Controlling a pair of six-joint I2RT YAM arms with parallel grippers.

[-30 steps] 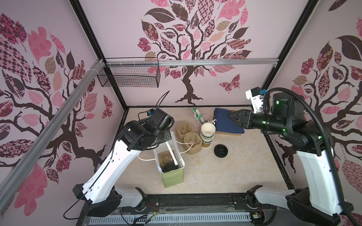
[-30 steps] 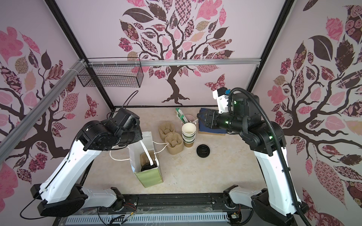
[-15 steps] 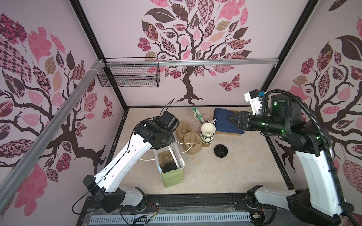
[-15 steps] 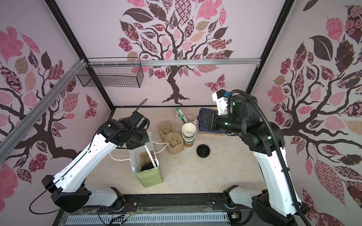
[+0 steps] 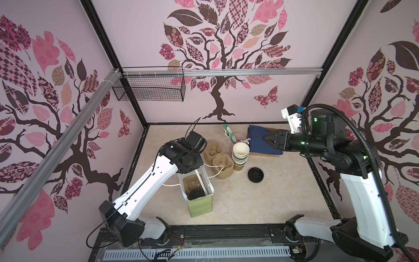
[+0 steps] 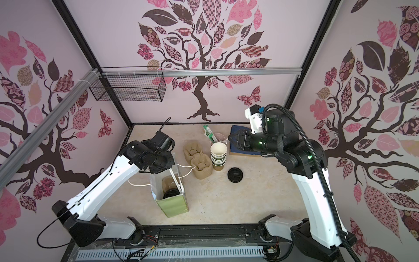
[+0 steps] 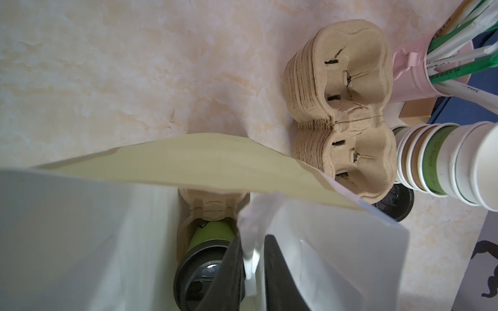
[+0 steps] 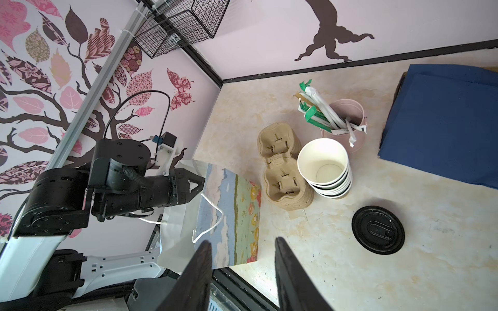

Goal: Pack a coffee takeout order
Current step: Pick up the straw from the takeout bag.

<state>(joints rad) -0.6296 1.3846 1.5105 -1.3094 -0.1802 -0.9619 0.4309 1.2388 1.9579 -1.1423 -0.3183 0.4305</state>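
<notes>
Cup and carrier are bagged; I am putting a wrapped straw into the bag.

My left gripper is sitting narrow at the mouth of the paper bag with a white-wrapped straw between the jaws; I cannot tell whether it is gripping. Inside the bag, at lower centre in both top views, the lidded olive-green cup is resting in the pulp carrier. My right gripper is hovering half-wide and empty over the navy napkin, right of centre. Next, I judge, it should be descending, pinching one napkin and carrying it to the bag.
</notes>
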